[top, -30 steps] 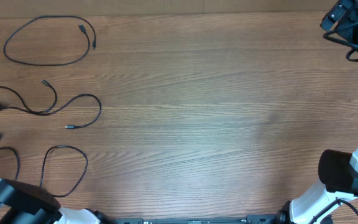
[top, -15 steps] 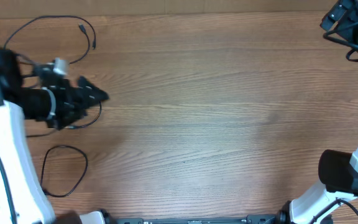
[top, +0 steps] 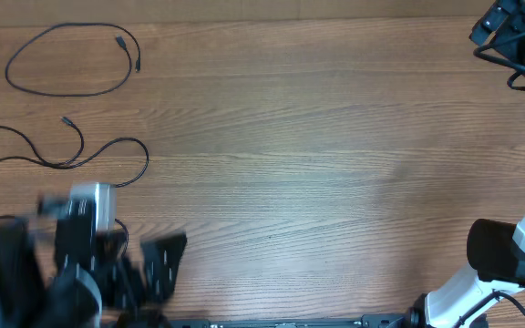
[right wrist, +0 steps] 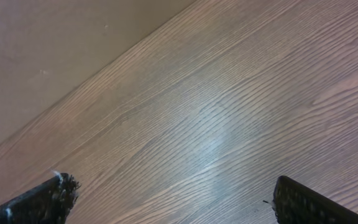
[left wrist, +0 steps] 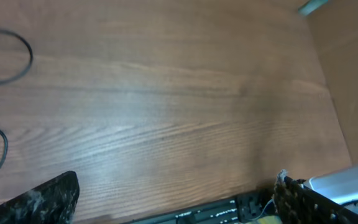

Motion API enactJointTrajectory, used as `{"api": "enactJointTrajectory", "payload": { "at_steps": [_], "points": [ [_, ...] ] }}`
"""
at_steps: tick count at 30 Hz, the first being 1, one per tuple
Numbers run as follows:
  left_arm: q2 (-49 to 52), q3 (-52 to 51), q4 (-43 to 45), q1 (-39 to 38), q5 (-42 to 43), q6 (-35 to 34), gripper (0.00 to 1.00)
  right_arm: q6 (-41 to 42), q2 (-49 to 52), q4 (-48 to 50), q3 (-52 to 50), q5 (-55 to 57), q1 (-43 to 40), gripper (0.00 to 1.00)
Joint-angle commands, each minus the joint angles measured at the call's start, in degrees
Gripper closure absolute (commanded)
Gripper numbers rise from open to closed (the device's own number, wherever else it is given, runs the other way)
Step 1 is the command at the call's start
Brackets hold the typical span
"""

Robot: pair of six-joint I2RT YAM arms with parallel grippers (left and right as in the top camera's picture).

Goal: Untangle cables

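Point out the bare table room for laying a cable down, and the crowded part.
Free: the wide wooden tabletop between the thin black looped cables on the left and the white-and-black right arm. Crowded: the left edge, where the cables lie and the left gripper hovers.

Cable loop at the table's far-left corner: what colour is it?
The cable loop is plain black, with no visible pattern. It shows best in the overhead view.

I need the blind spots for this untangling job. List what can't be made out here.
- Overhead: the left arm is motion-blurred and hides the table beneath it.
- Overhead: the middle cable runs off the left edge.
- Left wrist: a cable is cut off by the left edge; no plug shows.
- Right wrist: no cable in view.
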Motion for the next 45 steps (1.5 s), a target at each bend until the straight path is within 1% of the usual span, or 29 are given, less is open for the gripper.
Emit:
{"api": "enactJointTrajectory", "payload": {
  "at_steps": [1, 5, 9, 13, 15, 19, 22, 25, 27, 28, 29, 32, 36, 41, 45],
  "points": [
    [-8.68, -1.18, -0.09, -0.37, -1.20, -0.79, 0.00, -0.24, -0.57, 0.13, -0.15, -0.13, -0.11, 0.00],
    [-16.76, -1.16, -0.09, -0.37, -0.35, -0.79, 0.00, -0.24, -0.57, 0.13, -0.15, -0.13, -0.11, 0.00],
    [-20.90, -1.16, -0.09, -0.37, -0.48, -0.76, 0.00, -0.24, -0.57, 0.13, -0.15, -0.13, -0.11, 0.00],
    [-22.99, -1.16, -0.09, -0.37, -0.52, -0.55, 0.01, -0.24, -0.57, 0.13, -0.15, -0.13, -0.11, 0.00],
    [-23.30, -0.83, -0.07, -0.37, -3.58, -0.35, 0.00, -0.24, -0.57, 0.13, -0.15, -0.13, -0.11, 0.00],
    [-23.30, -1.75, -0.07, -0.35, -3.10, -1.16, 0.00, -0.24, -0.57, 0.13, -0.15, -0.13, -0.11, 0.00],
    [-23.30, -4.57, -0.07, -0.44, -3.13, -1.66, 0.00, -0.24, -0.57, 0.13, -0.15, -0.13, -0.11, 0.00],
    [-24.17, -9.92, 0.02, -0.90, -3.21, -1.66, 0.01, -0.24, -0.57, 0.13, -0.15, -0.13, -0.11, 0.00],
    [-25.57, -14.36, 1.60, -0.90, -3.41, -1.60, 0.00, -0.24, -0.57, 0.13, -0.15, -0.13, -0.11, 0.00],
    [-26.62, -16.87, 3.39, -0.92, -3.41, -1.33, 0.01, -0.24, -0.57, 0.13, -0.15, -0.13, -0.11, 0.00],
    [-29.09, -21.73, 8.41, -1.29, -3.37, -0.20, 0.01, -0.24, -0.57, 0.13, -0.15, -0.13, -0.11, 0.00],
    [-34.27, -30.67, 18.97, -3.06, -3.26, 1.09, 0.00, -0.24, -0.57, 0.13, -0.15, -0.13, -0.11, 0.00],
    [-40.87, -41.88, 31.21, -5.31, -2.91, 4.07, 0.00, -0.24, -0.57, 0.13, -0.15, -0.13, -0.11, 0.00],
    [-46.10, -53.57, 43.54, -5.40, -2.91, 5.55, 0.00, -0.24, -0.57, 0.13, -0.15, -0.13, -0.11, 0.00],
    [-47.74, -60.54, 52.41, -5.40, -2.84, 7.37, 0.00, -0.24, -0.57, 0.13, -0.15, -0.13, -0.11, 0.00]
  ]
}}
